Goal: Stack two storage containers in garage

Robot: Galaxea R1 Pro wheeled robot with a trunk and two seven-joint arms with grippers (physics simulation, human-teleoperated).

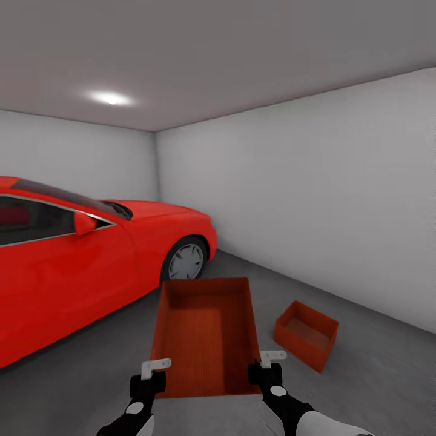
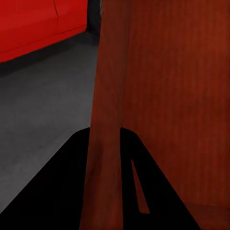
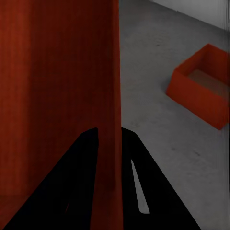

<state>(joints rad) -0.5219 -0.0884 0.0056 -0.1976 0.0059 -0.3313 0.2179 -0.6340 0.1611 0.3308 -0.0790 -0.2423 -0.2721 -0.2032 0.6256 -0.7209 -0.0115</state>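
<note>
Head view: garage, held container (image 1: 206, 333) aloft over dark floor (image 1: 375, 363), just beside red car (image 1: 79, 260) front wheel. Left gripper (image 1: 155, 370) clamped on left wall, right gripper (image 1: 266, 361) on right wall. Second container (image 1: 306, 334) on floor, right of held one.

Left wrist: fingers (image 2: 57, 191) astride wall (image 2: 108, 120).

Right wrist: fingers (image 3: 158, 191) pinching wall (image 3: 108, 96); second container (image 3: 201, 86) apart.

— Where are you finding room?
— Open floor (image 1: 375, 369) is lying to your right around the second container (image 1: 306, 334). The red car (image 1: 72, 266) is blocking your left; the wall (image 1: 315, 200) is closing off the right.
</note>
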